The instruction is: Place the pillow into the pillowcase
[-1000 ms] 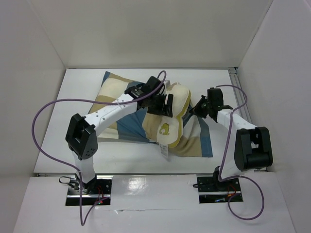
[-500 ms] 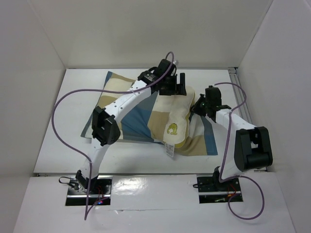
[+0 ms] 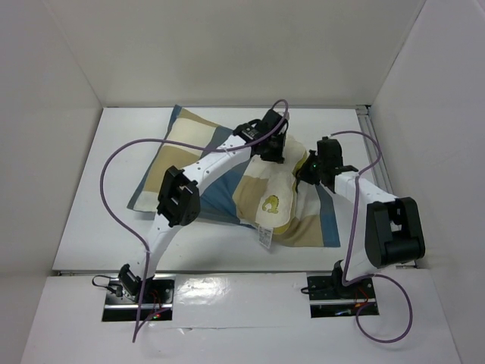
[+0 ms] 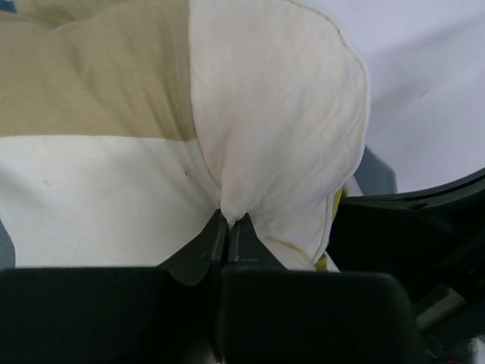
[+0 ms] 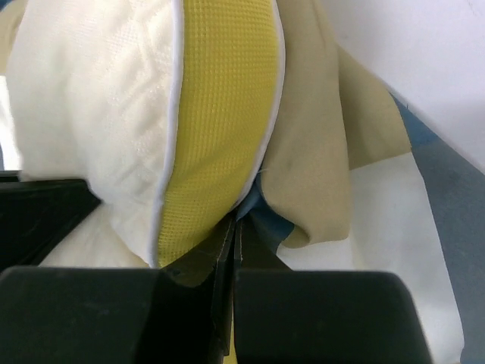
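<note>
My left gripper (image 4: 227,221) has dropped and pinched shut on the pillowcase (image 3: 314,226) edge. Nearest me the pillow (image 3: 279,191) pokes out one end, its long way running away from me into the case. Just past it, my right gripper (image 5: 233,226) pinches the case too.

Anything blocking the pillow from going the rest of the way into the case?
No foreign object is visible. The pillow's emblem end pokes out of the pillowcase mouth, and only the case's own fabric is bunched around it. The left gripper and right gripper pinch that fabric beside the pillow.
</note>
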`<act>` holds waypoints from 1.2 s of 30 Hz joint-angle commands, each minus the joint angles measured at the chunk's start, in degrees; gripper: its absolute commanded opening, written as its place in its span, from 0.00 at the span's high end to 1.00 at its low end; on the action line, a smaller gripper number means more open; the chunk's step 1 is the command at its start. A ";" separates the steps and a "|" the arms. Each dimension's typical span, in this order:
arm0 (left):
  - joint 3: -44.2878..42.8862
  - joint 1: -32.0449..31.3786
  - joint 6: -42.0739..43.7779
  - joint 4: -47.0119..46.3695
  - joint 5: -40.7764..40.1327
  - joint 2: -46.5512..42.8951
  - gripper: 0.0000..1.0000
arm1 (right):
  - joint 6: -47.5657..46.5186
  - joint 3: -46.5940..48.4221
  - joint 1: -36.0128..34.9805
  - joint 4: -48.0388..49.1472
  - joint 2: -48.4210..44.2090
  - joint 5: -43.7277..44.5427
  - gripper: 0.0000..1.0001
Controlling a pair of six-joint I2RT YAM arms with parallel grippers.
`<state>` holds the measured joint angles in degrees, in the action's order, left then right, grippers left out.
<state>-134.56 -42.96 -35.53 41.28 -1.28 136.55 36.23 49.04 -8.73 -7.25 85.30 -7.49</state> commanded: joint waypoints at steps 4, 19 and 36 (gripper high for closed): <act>7.36 -1.69 3.97 0.30 7.43 -0.92 1.00 | -0.02 0.36 -0.50 4.52 -1.36 -0.95 1.00; 49.40 -3.27 19.26 0.91 6.90 -21.42 1.00 | 7.17 8.26 12.50 13.65 3.91 -10.08 1.00; 46.15 -10.39 26.48 1.35 15.25 -11.15 1.00 | 18.88 12.76 8.92 45.47 4.54 -13.34 1.00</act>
<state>-92.42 -48.56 -10.59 20.97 0.45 117.34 50.98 54.00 -0.03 7.77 93.12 -24.40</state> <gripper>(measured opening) 0.037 0.008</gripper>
